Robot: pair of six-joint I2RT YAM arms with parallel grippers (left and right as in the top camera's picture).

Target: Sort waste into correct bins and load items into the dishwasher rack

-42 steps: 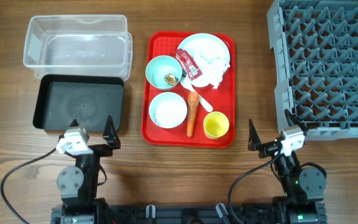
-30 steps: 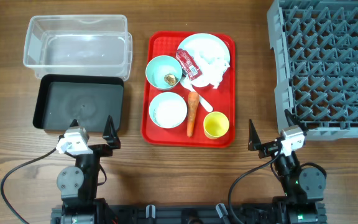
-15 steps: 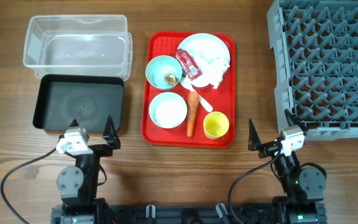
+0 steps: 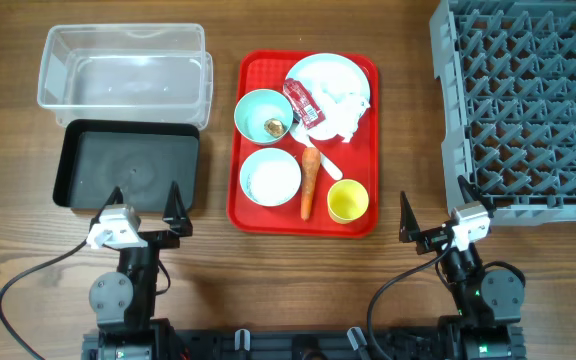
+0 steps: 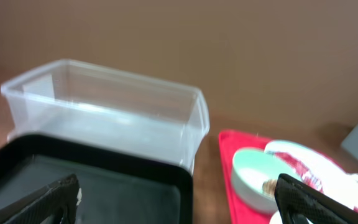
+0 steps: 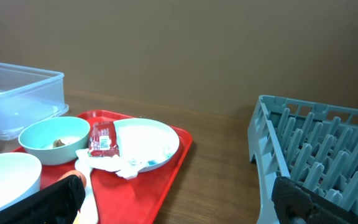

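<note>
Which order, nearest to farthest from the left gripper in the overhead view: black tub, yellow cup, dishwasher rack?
1. black tub, directly ahead of the left gripper.
2. yellow cup, to the right, on the red tray.
3. dishwasher rack, far right.

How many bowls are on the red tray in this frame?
2. The mint-green bowl sits at the left of the red tray, far half; the light blue bowl sits next to it, nearer the robot. None appears hidden.

Robot test bench — wooden table (image 4: 218, 280), (plain wall (image 6: 166, 50))
</note>
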